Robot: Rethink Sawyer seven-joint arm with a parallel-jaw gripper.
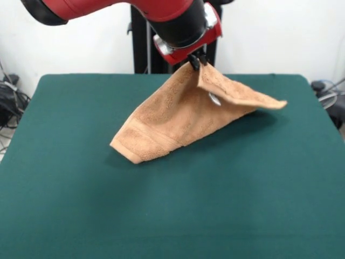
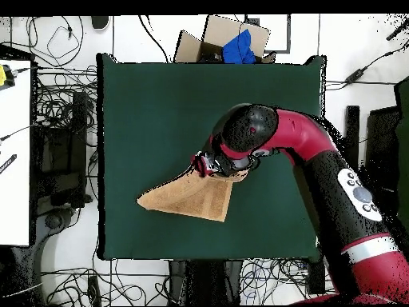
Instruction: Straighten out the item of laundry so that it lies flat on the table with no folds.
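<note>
My gripper (image 1: 197,61) is clamped on the upper edge of the orange-tan terry towel (image 1: 178,121), with its black fingertips pinching the cloth at the highest point of the fabric. My red and black arm (image 1: 129,13) enters from above and carries the gripper over the far half of the dark green table (image 1: 172,216).

In the front view the towel hangs from the gripper like a tent. One lower corner rests on the table toward the left, where a flat woven band (image 1: 156,135) runs across the cloth. A second flap extends to the right from the pinch point and ends in a pointed corner that stands clear of the table and casts a shadow below it. A small white tag (image 1: 214,99) shows just under this flap, near the fold. The towel is folded over on itself and is not flat.

In the overhead view the towel (image 2: 188,198) appears as a triangular shape near the centre of the table (image 2: 160,96), on the half nearer my base. My gripper (image 2: 204,164) sits over its upper edge.
</note>
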